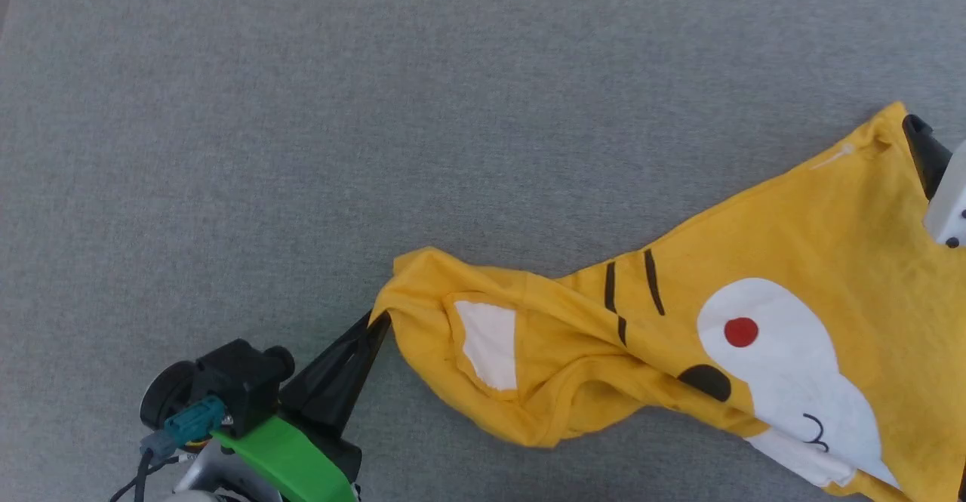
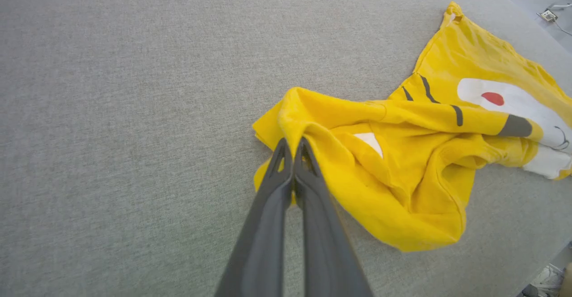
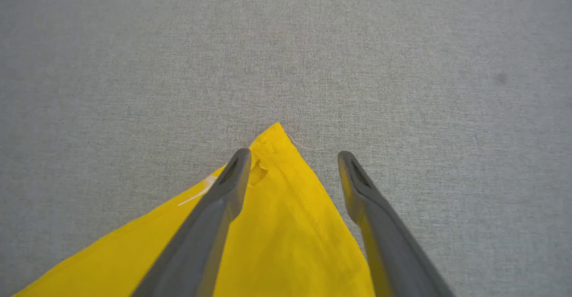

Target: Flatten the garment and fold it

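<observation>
- Head view: the garment [image 1: 792,260], a mustard-yellow T-shirt, lies on the grey cloth-covered worktop [image 1: 302,109]. It runs from the middle of the worktop out toward the right side and past the lower right of that view.
- Its right part lies fairly flat, print side up. It shows a white shape with a red dot [image 1: 741,331], a black oval [image 1: 706,381] and short dark stripes [image 1: 653,281].
- Its left part is bunched and folded over itself, with a white patch [image 1: 489,343] showing in the folds.
- The left gripper [image 1: 377,321] meets the bunched left end of the shirt. In the left wrist view its fingers are pressed together, with a fold of yellow cloth pinched at the tips [image 2: 293,143].
- The right gripper [image 3: 295,156] stands wide apart at the shirt's far corner, which points up between the fingers.
  - One finger [image 3: 232,176] lies over the cloth.
  - The other finger [image 3: 357,185] is over bare grey worktop, just beside the shirt's edge.
  - I cannot tell whether either finger touches the cloth.
- A small hole [image 3: 258,172] shows in the cloth just beside the finger lying over it, near the corner.
- A pale streak [image 3: 196,196] marks the edge on that finger's other side.
</observation>
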You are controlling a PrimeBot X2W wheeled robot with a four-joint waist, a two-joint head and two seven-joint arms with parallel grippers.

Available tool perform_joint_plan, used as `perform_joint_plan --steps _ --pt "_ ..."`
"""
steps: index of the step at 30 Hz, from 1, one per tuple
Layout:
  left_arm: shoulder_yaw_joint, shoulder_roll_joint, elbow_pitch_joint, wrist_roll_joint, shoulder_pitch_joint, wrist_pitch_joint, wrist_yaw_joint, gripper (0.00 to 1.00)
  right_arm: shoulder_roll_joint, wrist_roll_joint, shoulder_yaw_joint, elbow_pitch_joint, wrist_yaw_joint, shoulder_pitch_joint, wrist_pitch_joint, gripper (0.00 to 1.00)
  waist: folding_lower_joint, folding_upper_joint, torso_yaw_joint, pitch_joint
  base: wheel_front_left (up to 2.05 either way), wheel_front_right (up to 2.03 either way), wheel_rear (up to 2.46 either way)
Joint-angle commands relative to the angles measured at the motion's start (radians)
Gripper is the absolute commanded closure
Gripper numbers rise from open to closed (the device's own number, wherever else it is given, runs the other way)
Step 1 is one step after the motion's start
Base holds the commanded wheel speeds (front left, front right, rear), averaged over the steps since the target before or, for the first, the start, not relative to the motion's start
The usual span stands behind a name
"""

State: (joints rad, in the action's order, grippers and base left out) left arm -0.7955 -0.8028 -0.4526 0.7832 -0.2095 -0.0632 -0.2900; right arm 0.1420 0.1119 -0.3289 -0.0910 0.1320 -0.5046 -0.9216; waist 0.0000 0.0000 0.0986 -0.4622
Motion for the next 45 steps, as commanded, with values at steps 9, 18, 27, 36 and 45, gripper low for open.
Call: perform_joint_plan --steps 9,18,27,36,45 --pt "0.008 0.01 0.016 -0.001 -0.027 -0.014 0.014 1.0 0.015 -0.006 0.008 0.048 -0.001 -0.019 -0.041 0.1 0.0 0.0 0.051 -0.086 0.0 0.0 0.0" --pt "0.022 0.009 0.027 0.003 -0.046 -0.029 0.027 1.0 0.036 0.025 0.046 0.006 -0.001 -0.013 -0.089 1.0 0.0 0.0 0.033 -0.073 0.0 0.0 0.0" --pt "0.092 0.004 0.133 -0.08 -0.124 -0.128 0.003 1.0 -0.045 0.049 0.067 0.025 -0.001 -0.033 0.21 1.0 0.0 0.0 -0.011 0.065 0.0 0.0 0.0" --pt "0.153 -0.011 0.253 -0.163 -0.33 -0.127 0.025 1.0 -0.082 0.12 0.123 0.087 -0.001 -0.108 0.431 1.0 0.0 0.0 -0.055 0.246 0.0 0.0 0.0" --pt "0.151 0.042 0.436 -0.211 -0.67 -0.022 0.142 1.0 -0.089 0.153 0.18 0.213 -0.001 -0.296 0.557 1.0 0.0 0.0 -0.077 0.376 0.0 0.0 0.0"
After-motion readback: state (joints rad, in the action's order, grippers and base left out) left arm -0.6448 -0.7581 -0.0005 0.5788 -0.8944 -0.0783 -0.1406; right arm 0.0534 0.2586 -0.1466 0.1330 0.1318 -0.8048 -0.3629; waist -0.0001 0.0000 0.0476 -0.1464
